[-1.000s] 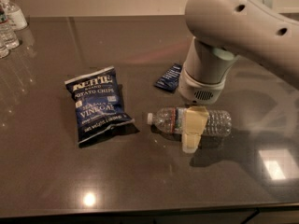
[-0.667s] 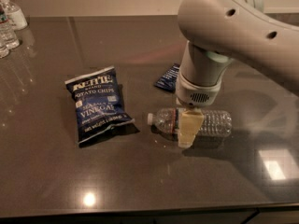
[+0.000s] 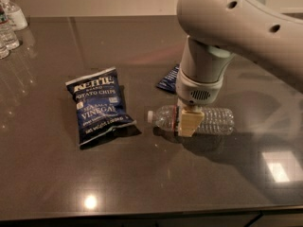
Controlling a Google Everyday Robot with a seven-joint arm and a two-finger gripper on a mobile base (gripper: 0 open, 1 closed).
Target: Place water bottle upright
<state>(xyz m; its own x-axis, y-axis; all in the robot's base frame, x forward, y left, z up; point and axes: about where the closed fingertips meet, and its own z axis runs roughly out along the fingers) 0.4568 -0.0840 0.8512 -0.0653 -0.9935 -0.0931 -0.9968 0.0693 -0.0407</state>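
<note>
The water bottle (image 3: 215,120) is clear ribbed plastic and lies on its side on the dark table (image 3: 151,183). Its white cap (image 3: 150,116) points left and a band with red sits near its neck. My gripper (image 3: 188,123) hangs from the big white arm (image 3: 236,27) and comes straight down onto the bottle's middle, just right of the label. Its cream tip covers part of the bottle. The bottle rests on the table.
A blue Kettle chip bag (image 3: 99,105) lies flat left of the bottle's cap. A small blue packet (image 3: 166,79) lies behind the arm. A cluster of small clear bottles (image 3: 8,25) stands at the far left corner. The table's front edge runs along the bottom.
My gripper has shifted slightly left along the bottle, toward the label. The bottle has moved slightly toward the back, and the chip bag has not moved.
</note>
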